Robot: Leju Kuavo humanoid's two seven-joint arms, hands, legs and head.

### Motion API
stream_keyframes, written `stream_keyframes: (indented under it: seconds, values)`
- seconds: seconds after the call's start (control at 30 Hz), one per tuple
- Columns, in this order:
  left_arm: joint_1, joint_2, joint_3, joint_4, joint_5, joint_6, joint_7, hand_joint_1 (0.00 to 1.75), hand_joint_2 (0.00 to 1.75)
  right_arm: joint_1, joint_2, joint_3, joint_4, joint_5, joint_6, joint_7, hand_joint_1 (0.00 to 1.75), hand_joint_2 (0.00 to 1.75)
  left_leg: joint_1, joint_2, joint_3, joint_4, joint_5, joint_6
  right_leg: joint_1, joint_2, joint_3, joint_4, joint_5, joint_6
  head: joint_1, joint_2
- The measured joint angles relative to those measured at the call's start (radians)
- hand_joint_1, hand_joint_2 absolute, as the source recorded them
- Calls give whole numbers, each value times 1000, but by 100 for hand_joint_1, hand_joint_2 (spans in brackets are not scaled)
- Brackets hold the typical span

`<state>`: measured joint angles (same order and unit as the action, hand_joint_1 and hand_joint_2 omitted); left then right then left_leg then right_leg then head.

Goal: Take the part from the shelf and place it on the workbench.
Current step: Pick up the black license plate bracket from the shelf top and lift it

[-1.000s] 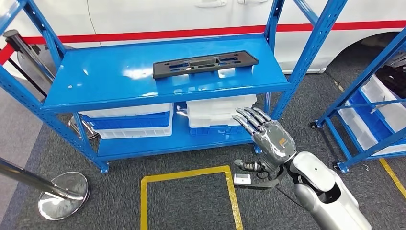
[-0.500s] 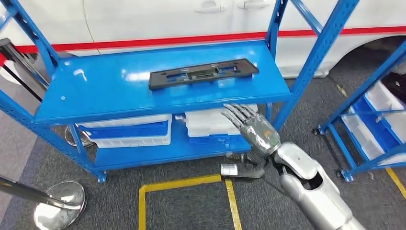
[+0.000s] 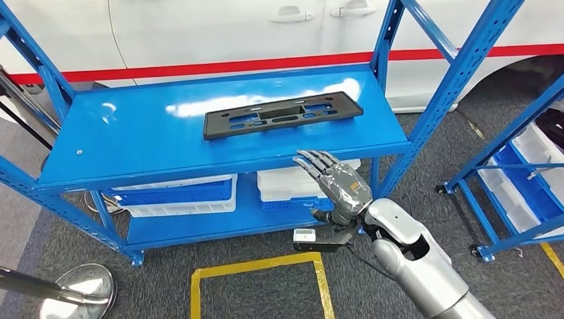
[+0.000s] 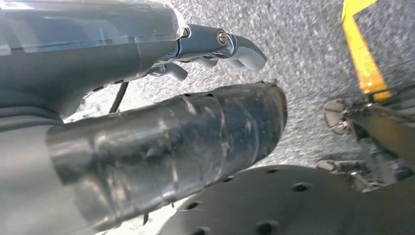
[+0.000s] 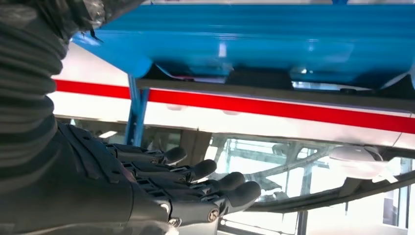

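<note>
Silver and empty, the right hand [image 3: 338, 185] reaches up with fingers [image 5: 205, 172] stretched out flat and apart, just below the front edge of the blue shelf [image 3: 120, 143]; beyond it the black part [image 3: 282, 114] lies flat on the upper deck, a white car [image 3: 219, 30] behind

Counts around the blue shelf [image 3: 133, 143]

One black part [image 3: 282, 114] is lying on its top level, two stacks of white and blue bins [image 3: 179, 194] are sitting on its lower level, and one robot hand [image 3: 338, 185] is showing before it.
</note>
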<state>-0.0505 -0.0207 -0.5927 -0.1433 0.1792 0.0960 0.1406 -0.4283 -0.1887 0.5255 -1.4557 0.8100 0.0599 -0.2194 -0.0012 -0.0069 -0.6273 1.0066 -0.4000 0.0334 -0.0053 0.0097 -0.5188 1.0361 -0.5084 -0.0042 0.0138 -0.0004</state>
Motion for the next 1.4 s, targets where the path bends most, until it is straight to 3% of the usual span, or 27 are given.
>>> stream_keyframes:
  seconds: [0.03,0.1,0.17,0.2,0.23,0.33,0.4,0.5,0.57,0.67,0.7,0.73,0.77,0.83,0.9,1.0,1.07,1.17,1.2,1.23,1.27,1.33,1.4]
  values:
    - [-8,-1,1,-2,15,-10,1,0,0,-14,10,5,9,-9,16,-22,0,175,2,1,10,-6,-1,4,0,-1,-13,30,1,3,1,0]
    - [-47,3,13,-36,42,-40,59,0,0,-69,59,33,54,-27,58,-68,0,175,5,2,23,-12,-5,11,-3,-3,-78,132,-23,9,3,0]
    - [-75,13,63,-154,-16,-76,213,0,0,-128,126,78,118,-50,72,-71,0,175,5,1,28,-11,-14,13,-6,-4,-160,241,-73,16,4,0]
    - [-74,14,108,-232,-99,-103,287,0,0,-148,153,99,145,-65,67,-62,0,175,5,-1,34,-10,-20,13,-9,-6,-185,264,-83,20,4,0]
    - [-65,6,167,-303,-207,-137,329,0,0,-162,171,114,165,-80,61,-57,0,175,5,-3,43,-9,-29,12,-12,-7,-192,254,-69,24,4,0]
    - [-28,-39,377,-419,-495,-226,301,0,0,-196,192,136,211,-107,52,-59,0,175,5,-6,78,-5,-57,3,-13,-10,-146,85,59,19,4,0]
    - [-2,-62,489,-455,-569,-247,271,0,0,-211,198,143,232,-111,49,-62,0,175,6,-3,84,-5,-70,-8,-5,-10,-129,4,97,5,4,0]
    - [13,-80,600,-491,-606,-258,255,0,0,-220,209,150,248,-113,48,-67,0,175,7,1,84,9,-70,-28,-3,-7,-112,-19,94,-17,3,0]
    - [11,-86,648,-506,-615,-262,252,0,0,-229,218,153,254,-113,48,-69,0,175,10,3,58,73,-83,-36,-7,-6,-90,-27,87,-30,3,0]
    - [12,-94,706,-518,-646,-272,244,0,0,-237,225,157,265,-125,55,-70,0,175,13,3,-57,256,-150,-47,-7,-6,-65,-31,68,-37,3,0]
    - [13,-97,726,-519,-662,-277,240,0,0,-237,227,159,270,-131,59,-70,0,175,13,3,-88,289,-162,-48,-6,-5,-56,-31,60,-37,3,0]
    - [15,-100,746,-519,-676,-281,236,0,0,-238,228,160,275,-137,62,-70,0,175,13,3,-102,287,-152,-48,-6,-4,-46,-31,52,-37,3,0]
    - [16,-104,764,-520,-687,-284,233,0,0,-238,231,161,280,-141,63,-71,0,175,13,3,-98,247,-120,-46,-6,-3,-34,-31,43,-35,3,0]
    - [16,-109,797,-521,-705,-290,224,0,0,-242,236,161,288,-146,64,-72,0,175,10,3,-58,108,-23,-35,-4,-2,-9,-30,24,-31,3,0]
    - [15,-115,831,-523,-728,-298,215,0,0,-246,242,163,297,-148,64,-74,0,175,5,3,-27,12,22,-23,-2,0,2,-31,8,-20,3,0]
    - [15,-127,874,-525,-756,-305,205,0,0,-248,247,167,305,-143,62,-77,0,175,5,3,-8,-14,17,-8,1,2,8,-20,2,-2,3,0]
    - [14,-133,895,-526,-763,-308,202,0,0,-251,248,169,308,-141,60,-79,0,175,9,2,13,-19,10,3,0,-2,-10,36,-16,5,4,0]
    - [11,-137,923,-526,-773,-317,198,0,0,-252,248,173,319,-140,59,-81,0,175,9,2,32,-19,-7,11,-3,-4,-124,215,-86,14,4,0]
    - [11,-139,932,-525,-780,-324,196,0,0,-251,248,174,326,-140,58,-83,0,175,9,1,36,-17,-13,11,-3,-4,-158,251,-95,16,4,0]
    - [11,-140,942,-525,-790,-334,195,0,0,-250,249,175,333,-140,57,-88,0,175,8,0,43,-14,-21,10,-3,-4,-176,250,-80,15,4,0]
    - [11,-141,950,-523,-802,-345,194,0,0,-250,250,176,340,-140,56,-92,0,175,8,-1,51,-12,-29,8,-2,-4,-175,212,-41,13,4,0]
    - [9,-143,968,-518,-816,-364,190,0,0,-252,252,178,351,-140,52,-101,0,175,7,-2,71,-9,-46,4,1,-5,-139,84,54,3,4,0]
    - [6,-144,980,-513,-820,-371,187,0,0,-255,255,180,362,-140,50,-105,0,175,7,-2,79,-10,-57,-4,8,-6,-114,-3,90,-8,3,0]
